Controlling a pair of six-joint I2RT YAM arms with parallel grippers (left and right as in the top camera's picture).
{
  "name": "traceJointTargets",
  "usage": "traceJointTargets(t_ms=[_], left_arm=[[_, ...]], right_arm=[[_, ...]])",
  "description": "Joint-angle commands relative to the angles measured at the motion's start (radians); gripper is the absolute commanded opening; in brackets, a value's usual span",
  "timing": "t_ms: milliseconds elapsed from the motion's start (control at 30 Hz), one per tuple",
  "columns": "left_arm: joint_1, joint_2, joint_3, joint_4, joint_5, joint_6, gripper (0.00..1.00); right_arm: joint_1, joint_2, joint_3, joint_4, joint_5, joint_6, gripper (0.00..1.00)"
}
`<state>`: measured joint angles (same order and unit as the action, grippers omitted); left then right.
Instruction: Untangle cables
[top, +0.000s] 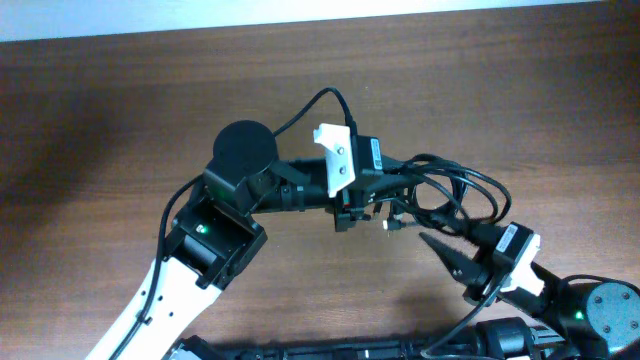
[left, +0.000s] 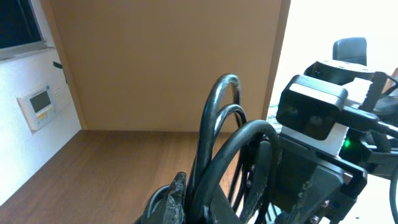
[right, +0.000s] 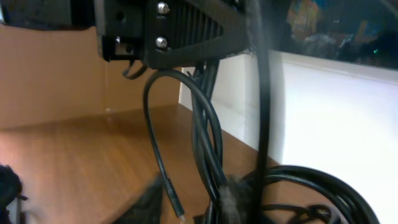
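Observation:
The cables (top: 470, 185) are a bundle of thin black loops right of centre held in the air above the wooden table. My left gripper (top: 388, 205) reaches in from the left and is shut on the bundle's left side. In the left wrist view the loops (left: 217, 124) rise between its fingers (left: 194, 205). My right gripper (top: 442, 250) sits just below and right of the bundle, pointing up-left, and is open. In the right wrist view, strands (right: 205, 124) and a loose plug end (right: 174, 202) hang between its fingers (right: 189, 202).
The table (top: 120, 120) is bare brown wood. The left arm's thick black wire (top: 315, 105) arcs above its wrist. A cardboard wall (left: 161, 62) stands behind the table. The right wrist camera housing (left: 311, 112) is close to the left gripper.

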<state>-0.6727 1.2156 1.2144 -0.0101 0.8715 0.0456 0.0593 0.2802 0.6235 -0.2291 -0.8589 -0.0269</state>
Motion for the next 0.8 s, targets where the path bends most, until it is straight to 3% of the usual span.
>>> traceJointTargets(t_ms=[0,133,267,467,567,667,767], left_arm=[[0.002,-0.024,0.015,0.009,0.027,0.017,0.00],[0.002,-0.025,0.015,0.006,-0.009,0.017,0.00],[0.005,-0.027,0.015,-0.027,-0.135,0.017,0.00],[0.010,-0.027,0.015,-0.031,-0.154,0.022,0.00],[0.010,-0.029,0.015,-0.037,-0.155,0.068,0.00],[0.010,-0.035,0.015,-0.087,-0.163,0.205,0.00],[0.010,-0.058,0.015,-0.114,-0.209,0.267,0.00]], right_arm=[[-0.002,-0.002,0.003,0.010,-0.030,-0.003,0.04],[-0.002,-0.002,0.003,-0.002,0.025,0.003,0.04],[-0.002,-0.002,0.003,-0.092,0.423,0.211,0.04],[-0.002,-0.002,0.003,-0.190,0.711,0.388,0.04],[-0.002,-0.002,0.003,-0.214,0.773,0.414,0.04],[-0.002,-0.002,0.003,-0.240,0.800,0.414,0.04],[-0.002,-0.002,0.003,-0.253,0.846,0.420,0.04]])
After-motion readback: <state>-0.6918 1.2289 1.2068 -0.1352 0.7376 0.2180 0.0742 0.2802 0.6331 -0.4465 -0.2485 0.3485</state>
